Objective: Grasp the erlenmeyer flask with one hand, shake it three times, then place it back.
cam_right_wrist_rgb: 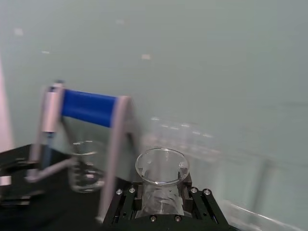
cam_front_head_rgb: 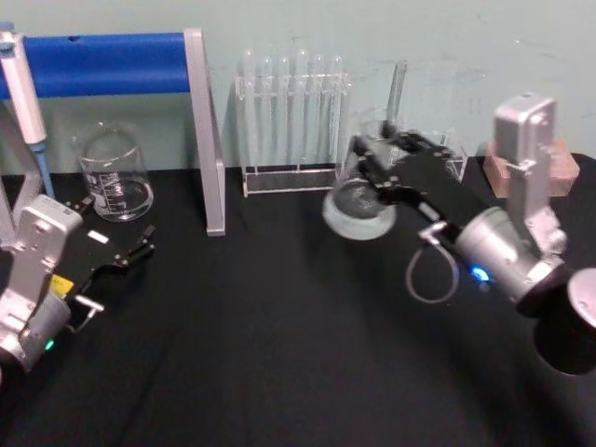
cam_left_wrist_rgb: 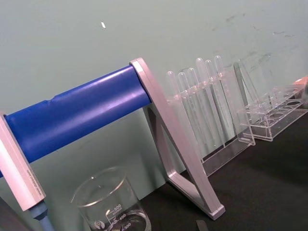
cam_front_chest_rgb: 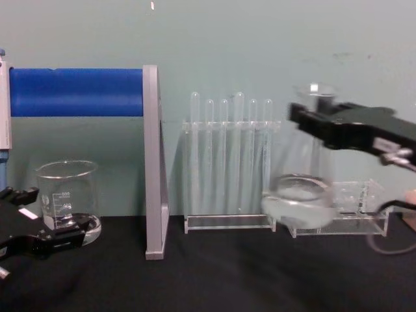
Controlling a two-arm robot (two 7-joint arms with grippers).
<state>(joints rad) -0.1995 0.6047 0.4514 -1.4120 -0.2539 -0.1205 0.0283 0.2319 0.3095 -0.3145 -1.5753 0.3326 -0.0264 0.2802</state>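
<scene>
**Pale green wall behind a black surface**

A plain pale green wall (cam_front_chest_rgb: pixel 260 39) closes the whole back of the scene. It carries a small white fleck (cam_left_wrist_rgb: pixel 102 24) and a few faint dark smudges (cam_left_wrist_rgb: pixel 231 19). The surface (cam_front_head_rgb: pixel 279 354) is covered in matte black cloth and runs right up to the wall. At its left rear stands a frame with a blue horizontal bar (cam_front_chest_rgb: pixel 77 92) on a silver-grey upright (cam_front_chest_rgb: pixel 153 169). A glass beaker (cam_front_chest_rgb: pixel 65 195) sits under the bar. A clear test-tube rack (cam_front_chest_rgb: pixel 227 162) stands against the wall, with a low clear rack (cam_front_chest_rgb: pixel 364 208) beside it. The light is even, and the blue bar shows a soft sheen.
</scene>
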